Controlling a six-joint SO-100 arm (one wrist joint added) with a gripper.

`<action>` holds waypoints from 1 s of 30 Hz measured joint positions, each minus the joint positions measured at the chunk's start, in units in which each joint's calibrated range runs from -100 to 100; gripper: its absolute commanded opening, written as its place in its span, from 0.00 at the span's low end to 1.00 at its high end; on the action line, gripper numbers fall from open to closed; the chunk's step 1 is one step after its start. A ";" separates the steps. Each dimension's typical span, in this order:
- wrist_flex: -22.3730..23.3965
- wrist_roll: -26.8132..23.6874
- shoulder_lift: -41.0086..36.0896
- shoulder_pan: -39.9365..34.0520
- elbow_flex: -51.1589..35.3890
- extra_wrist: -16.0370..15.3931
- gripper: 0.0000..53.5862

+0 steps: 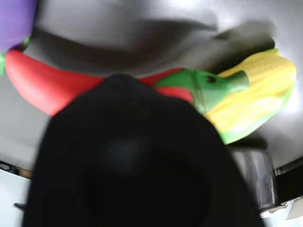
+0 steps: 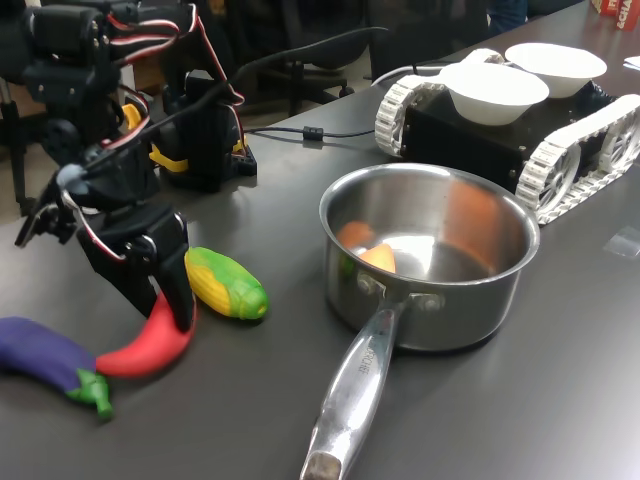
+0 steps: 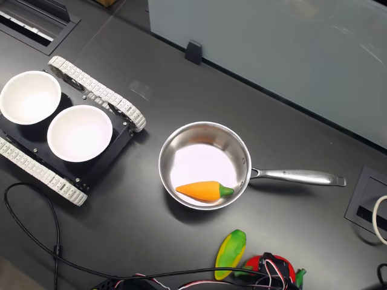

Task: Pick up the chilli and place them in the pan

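A dark table (image 2: 560, 400) carries everything in both exterior views. At the far right of the first exterior view sits a tracked vehicle (image 2: 470, 130) with two white bowls (image 2: 495, 90) on its deck; in the second exterior view it lies at the left. The arm (image 2: 100, 150), black with red and white wires, stands at the first exterior view's left and reaches down to the tabletop.

The pan (image 2: 430, 250) stands near the middle of the table, well apart from the arm, its long handle (image 2: 350, 390) pointing toward the near edge in the first exterior view. An orange toy carrot (image 3: 202, 191) with a green stem lies inside it.

The gripper (image 2: 172, 308) is closed on the chilli (image 2: 145, 345), which is just being lifted off the table, outside the pan. One black finger presses against the chilli's upper side; the wrist view is largely blocked by a dark, blurred gripper part, but the fingers are pinching the chilli.

The corn (image 2: 227, 283) lies just beside the chilli on the side toward the pan, its tip near the chilli's green stem (image 1: 213, 85) in the wrist view. The eggplant (image 2: 45, 355) lies at the chilli's other end, at the first exterior view's near left.
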 measured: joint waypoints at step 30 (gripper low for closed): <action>-4.16 -21.29 -28.79 4.18 7.60 -9.37 0.00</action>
